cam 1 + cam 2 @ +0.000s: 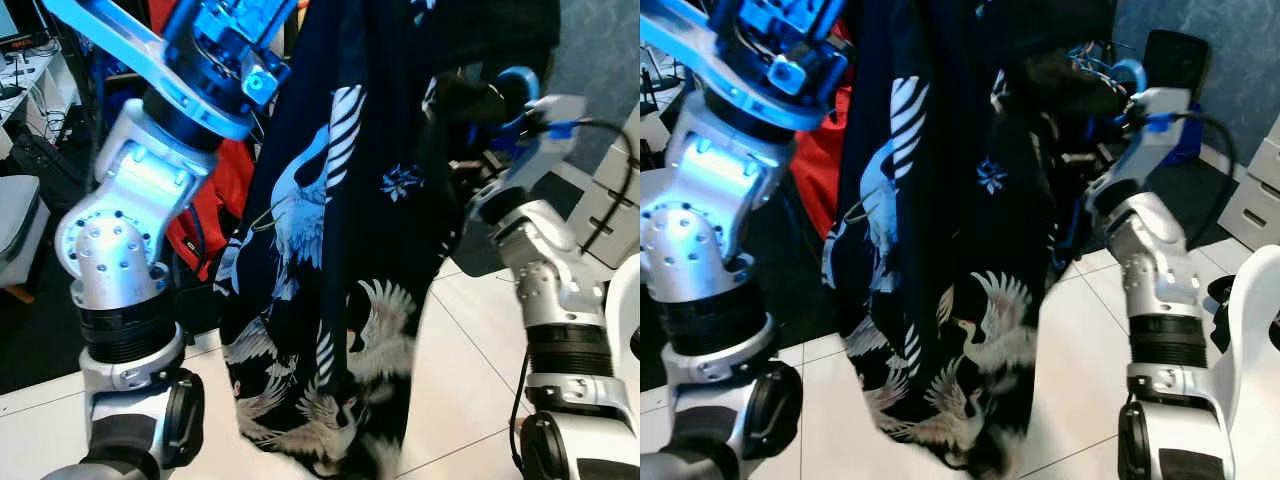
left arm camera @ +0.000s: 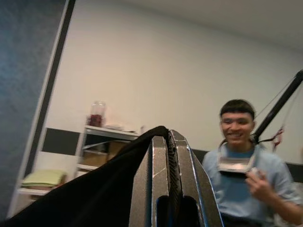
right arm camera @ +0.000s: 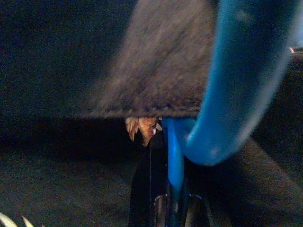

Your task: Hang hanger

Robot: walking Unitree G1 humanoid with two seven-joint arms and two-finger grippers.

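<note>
Fabric of a soft navy crane-print robe (image 1: 330, 250) is pinched in the clenched left gripper (image 2: 166, 142); right gripper (image 3: 173, 189) grasps a curved blue hanger (image 3: 236, 94).

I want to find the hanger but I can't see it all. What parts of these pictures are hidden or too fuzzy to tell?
- Blue hanger: right wrist view, blurred and cut off by the top edge; its hook cannot be made out.
- Left claw: left wrist view, dark cloth drapes beside its fingers.
- Right claw: eye views, buried behind the dark crane-print garment.
- Garment's top: cut off by the eye views' upper edge, so any rail is unseen.
</note>
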